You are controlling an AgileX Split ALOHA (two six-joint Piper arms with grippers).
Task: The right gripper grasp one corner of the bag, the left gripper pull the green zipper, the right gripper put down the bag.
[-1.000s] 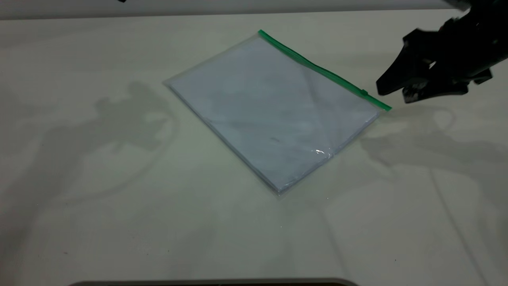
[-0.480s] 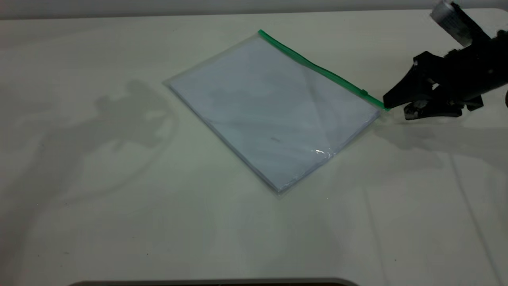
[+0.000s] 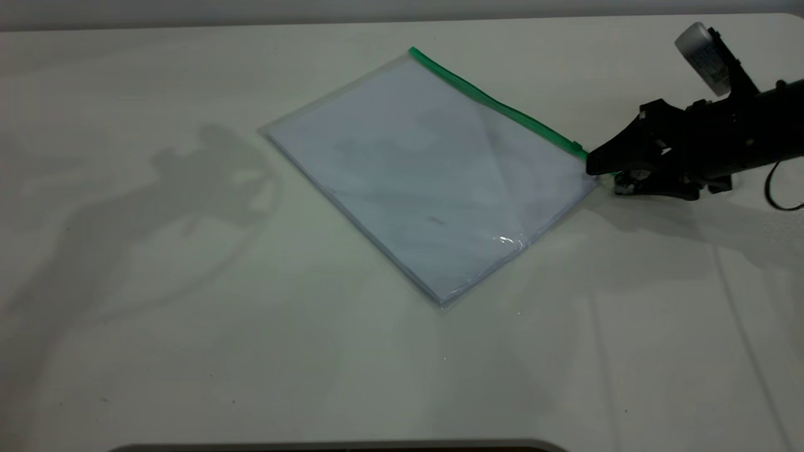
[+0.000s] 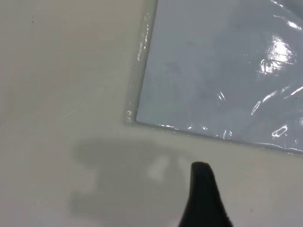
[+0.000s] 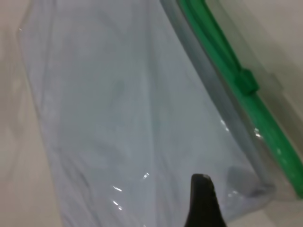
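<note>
Right gripper (image 3: 602, 171), black pointed claw, has dropped and slid in from beside the bag since a second ago.
Jaws straddle, unclenched, the corner (image 3: 593, 164) of the flat clear plastic bag (image 3: 427, 176); green zipper strip (image 3: 496, 103) runs away from its tips. Left gripper (image 4: 204, 198) hovers off another corner; grip state indiscernible.

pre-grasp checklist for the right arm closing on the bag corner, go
1. Right gripper at the green-capped corner of the bag: ok.
2. Corner between its fingers: cannot tell.
3. Bag flat on the table: ok.
4. Green zipper slider close to that corner, may crowd the grip: not ok.
5. Left gripper clear of the bag, near its opposite corner: ok.
</note>
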